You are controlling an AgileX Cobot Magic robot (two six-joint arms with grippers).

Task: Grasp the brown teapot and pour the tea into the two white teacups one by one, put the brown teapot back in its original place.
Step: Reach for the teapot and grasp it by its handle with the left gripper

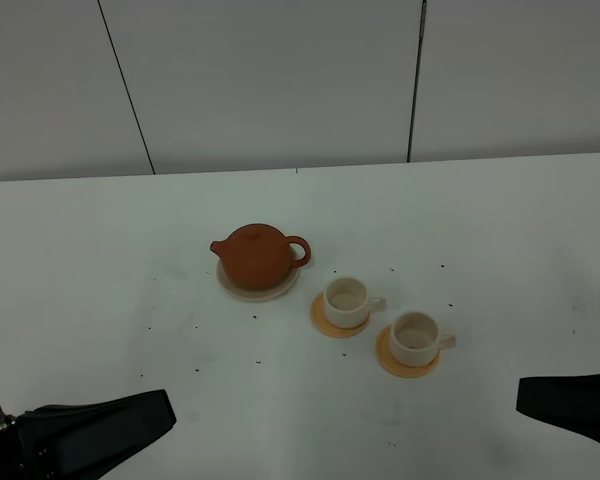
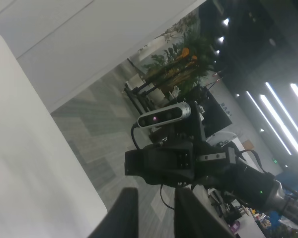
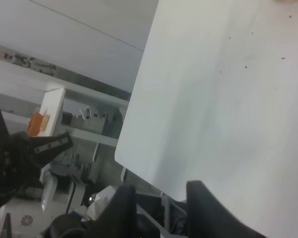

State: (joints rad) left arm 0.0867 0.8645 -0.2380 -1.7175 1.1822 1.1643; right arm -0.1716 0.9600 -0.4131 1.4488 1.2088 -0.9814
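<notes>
L hand & R hand are hanging low, fingers parted, gripping nothing; I'm seeing brown teapot sitting on saucer.

Left claw, fingers narrowly apart, before silver camera

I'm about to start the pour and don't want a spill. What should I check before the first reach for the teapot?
1. Teapot upright on saucer, lid on: ok.
2. Handle faces the cups, nothing blocking it: ok.
3. Far cup and near cup upright on coasters: ok.
4. Cups empty: they look so, ok.
5. Left gripper jaws apart, nothing held: ok.
6. Right gripper jaws apart, nothing held: ok.
</notes>
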